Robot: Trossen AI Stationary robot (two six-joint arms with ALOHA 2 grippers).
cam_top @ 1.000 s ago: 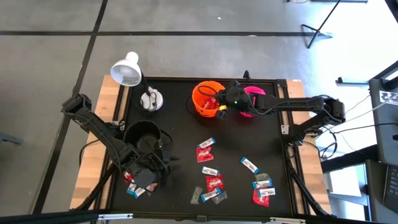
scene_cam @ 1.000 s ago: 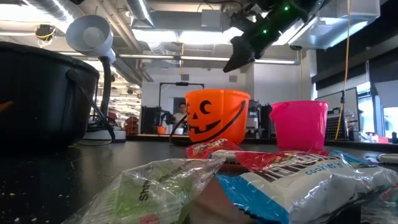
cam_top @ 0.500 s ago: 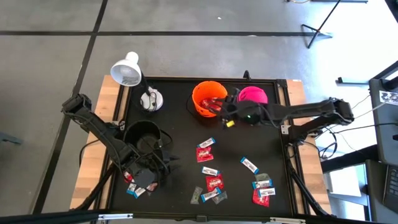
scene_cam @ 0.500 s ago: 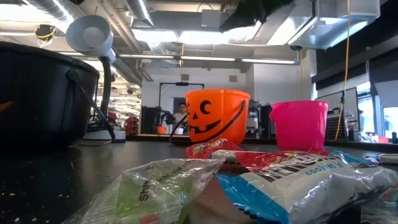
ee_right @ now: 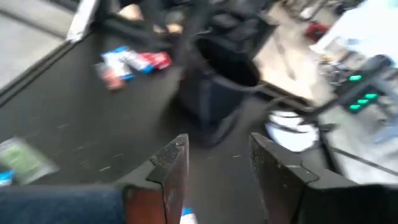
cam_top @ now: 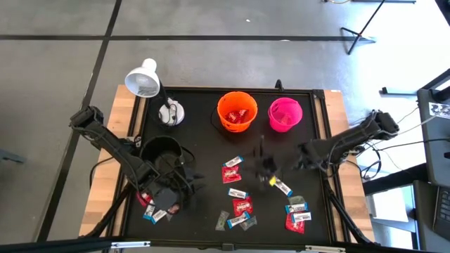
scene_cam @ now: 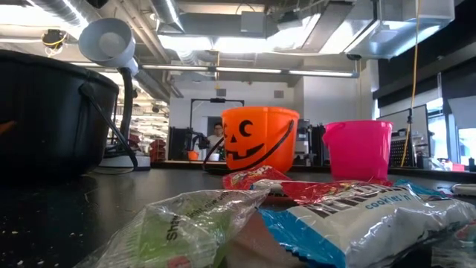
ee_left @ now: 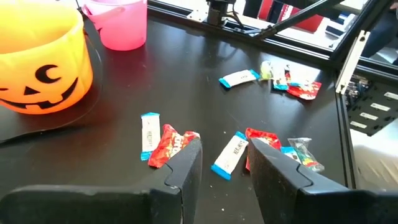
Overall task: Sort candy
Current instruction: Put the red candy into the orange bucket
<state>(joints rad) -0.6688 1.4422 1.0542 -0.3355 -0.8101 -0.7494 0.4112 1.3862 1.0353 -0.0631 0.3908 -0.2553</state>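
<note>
Small wrapped candy (cam_top: pixel 242 206) in red, blue-and-white and silvery wrappers lies scattered flat on the near half of the black table. More candy (cam_top: pixel 150 213) lies by the near-left corner, and red pieces (cam_top: pixel 238 117) sit in the orange bucket. My right gripper (cam_top: pixel 266 167) is open and empty, blurred, above the table's middle by a blue-and-white candy (cam_top: pixel 282 187); its wrist view shows the open right gripper (ee_right: pixel 217 163). My left gripper (cam_top: pixel 176 191), open and empty, waits near the black bucket (cam_top: pixel 163 151). The left gripper (ee_left: pixel 225 168) looks over candy (ee_left: pixel 171 146).
The orange pumpkin bucket (cam_top: pixel 237 111) and the pink bucket (cam_top: pixel 285 114) stand at the far edge, the black bucket at the left. A white lamp (cam_top: pixel 144 79) with its base (cam_top: pixel 171 113) stands at the far-left corner. Candy (scene_cam: pixel 327 216) fills the low view's foreground.
My right gripper has swung from above the orange bucket toward the near edge, past the pink bucket, and now hovers over the candy in the table's middle. It has left the low view. The left arm has kept still.
</note>
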